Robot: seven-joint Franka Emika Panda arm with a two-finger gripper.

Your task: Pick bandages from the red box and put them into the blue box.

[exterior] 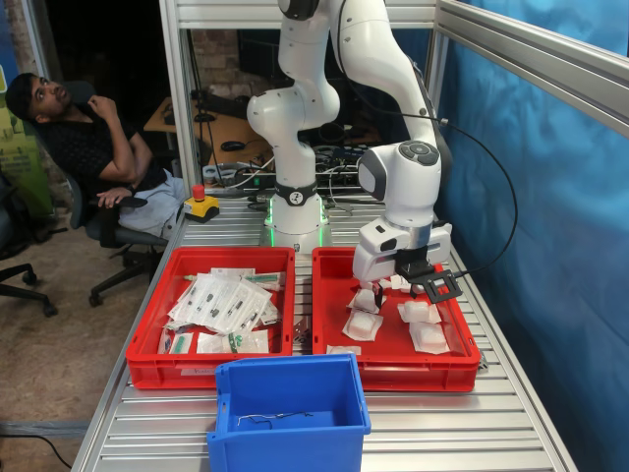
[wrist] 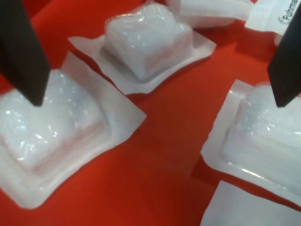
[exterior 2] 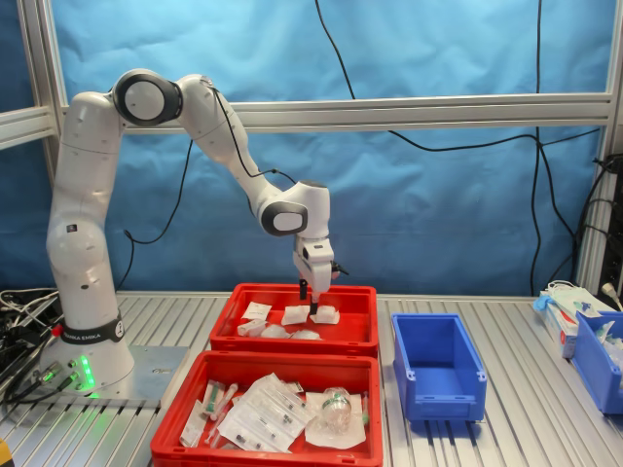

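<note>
Wrist view: two dark fingers (wrist: 23,52) are spread wide, nothing held, with bandages (wrist: 146,40) seen lying flat on the red box (wrist: 178,117) floor below. First exterior view: gripper (exterior: 378,288) is lowered inside that box; blue box (exterior: 290,408) is placed nearer the camera.

The bandages (wrist: 146,40) sit in crinkly, glossy clear film on matt white paper backing — the red box (wrist: 164,155) is smooth plastic, the fingers (wrist: 21,52) matt black, the desk (exterior: 462,423) ribbed bare metal.
</note>
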